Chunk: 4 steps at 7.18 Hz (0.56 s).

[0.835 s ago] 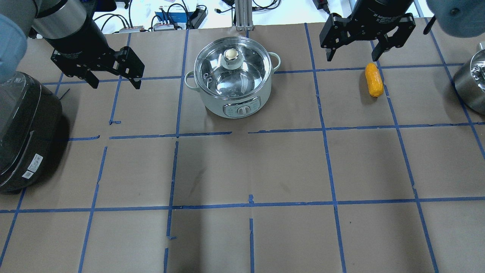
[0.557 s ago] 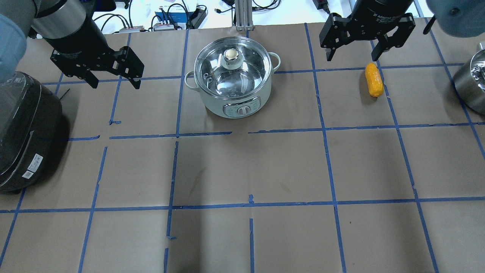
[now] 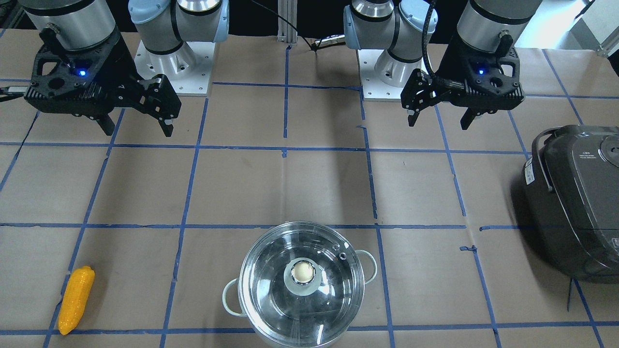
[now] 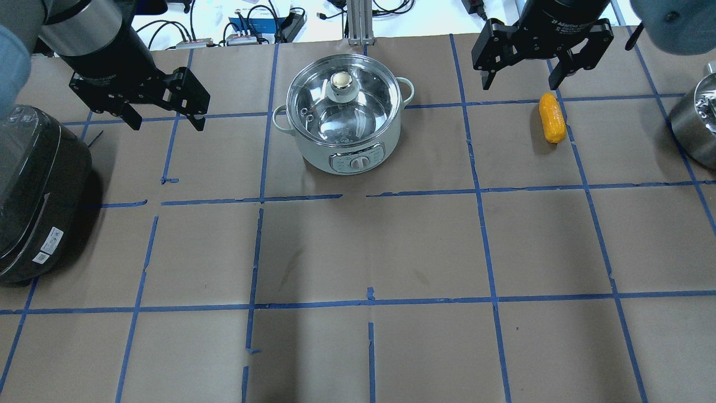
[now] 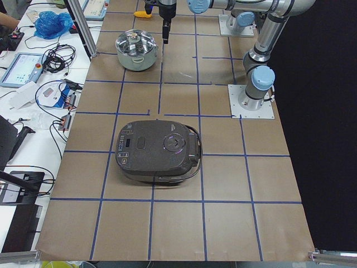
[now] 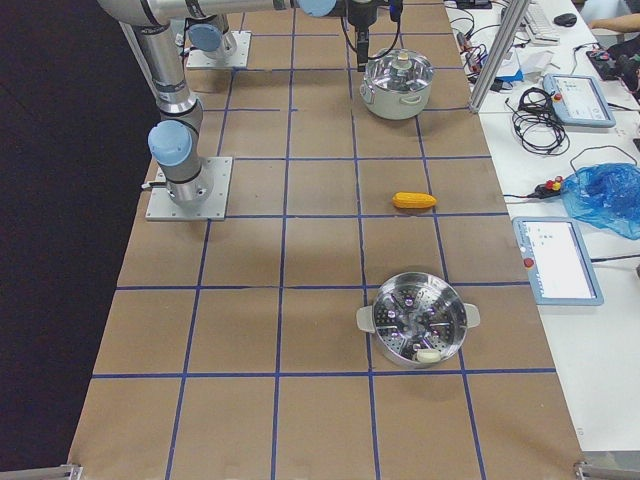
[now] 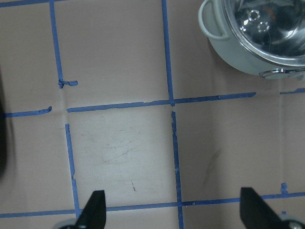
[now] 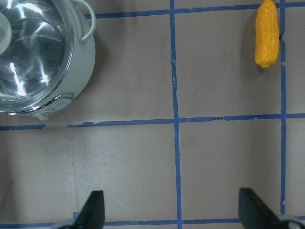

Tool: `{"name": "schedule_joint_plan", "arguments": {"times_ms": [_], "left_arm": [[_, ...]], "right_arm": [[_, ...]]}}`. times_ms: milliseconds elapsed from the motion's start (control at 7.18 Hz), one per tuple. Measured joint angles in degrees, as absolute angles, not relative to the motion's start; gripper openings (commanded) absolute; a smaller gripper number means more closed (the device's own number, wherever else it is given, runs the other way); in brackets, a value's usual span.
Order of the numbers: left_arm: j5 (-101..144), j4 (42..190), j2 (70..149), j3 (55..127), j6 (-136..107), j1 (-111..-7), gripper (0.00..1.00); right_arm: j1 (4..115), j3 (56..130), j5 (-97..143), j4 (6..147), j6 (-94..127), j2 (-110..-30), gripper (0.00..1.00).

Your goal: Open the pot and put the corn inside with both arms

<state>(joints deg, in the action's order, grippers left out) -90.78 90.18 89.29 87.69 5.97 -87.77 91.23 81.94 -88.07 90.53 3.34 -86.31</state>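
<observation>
Pot (image 4: pixel 321 150) of round shiny steel, glass-lidded; corn (image 4: pixel 552 118) bumpy, tapered, yellow-orange.

Black housing of the right gripper (image 4: pixel 520 81): white print; "2F Adaptive" reads in the overhead view, and the rest is cut off.
White stickers (image 4: pixel 54 233) on the large dark grey rice cooker (image 4: pixel 39 179): fine print and a square code, too small to read.
Control panel (image 4: pixel 358 161) on the round shiny steel pot (image 4: pixel 313 148): marks around a dial, not legible.
</observation>
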Motion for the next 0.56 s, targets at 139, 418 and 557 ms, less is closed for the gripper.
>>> {"name": "schedule_joint_plan", "arguments": {"times_ms": [139,418,557], "left_arm": [[-90.7,90.0,89.8,87.0,5.4,-88.0,1.0],[-90.6,89.1,94.1,82.5,3.9,-90.7,1.0],[-90.5,88.0,98.0,79.5,2.3,-93.0,1.0]], "right_arm": [[91.2,81.9,-88.1,90.5,3.3,-86.3,1.0],[91.2,81.9,-88.1,90.5,3.3,-86.3,1.0],[91.2,82.0,-88.1,90.5,3.3,-86.3,1.0]]}}
